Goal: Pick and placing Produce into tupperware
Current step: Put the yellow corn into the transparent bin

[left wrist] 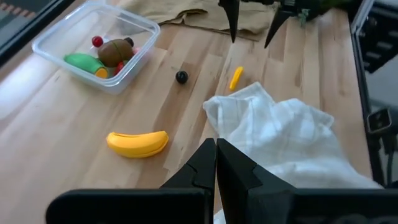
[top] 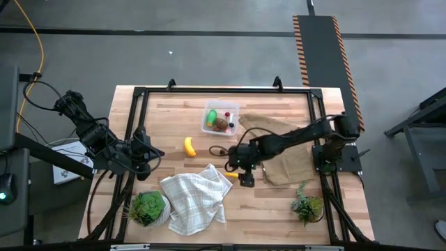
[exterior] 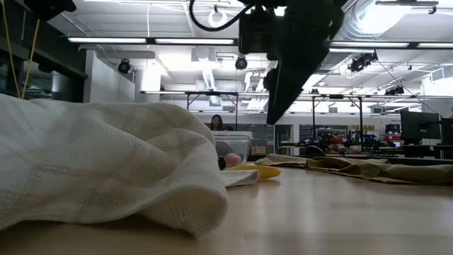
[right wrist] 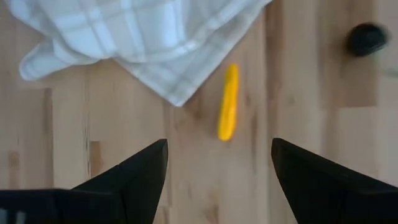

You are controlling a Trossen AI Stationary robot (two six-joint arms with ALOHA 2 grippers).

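Listing items across the table, from the left arm's side to the right arm's.

Left gripper (left wrist: 215, 163): waiting at the table's left edge, fingers clenched together, gripping nothing and touching nothing.

Yellow banana (top: 189, 146): lying bare on the wood, between the left gripper and the tupperware, near the checked cloth (top: 195, 199) but apart from it. Probably light, stiff moulded plastic with a smooth, rather slippery skin; the thick middle, pinched across the curve, looks the surest place to take it.

Tupperware (top: 208, 124): sitting toward the far middle of the table, lid off, already carrying a green piece (left wrist: 82, 61), a brown kiwi-like oval (left wrist: 115, 52) and a red berry (left wrist: 97, 41). Thin clear walls, likely light enough to skid if knocked.

Dark berry (left wrist: 181, 76): resting alone on the wood between the tupperware and the small yellow piece. Round and tiny, so apt to roll away from a closing finger.

Small yellow piece (right wrist: 228, 101): lying just beside the cloth's corner, not visibly touching it. Slim, rigid-looking, light; a pinch across its narrow width at mid-length seems best, though the cloth edge could snag a finger.

Right gripper (right wrist: 217, 163): hovering above the small yellow piece, fingers spread wide and released, the piece lying ahead of the gap between them, nothing held, no contact visible.
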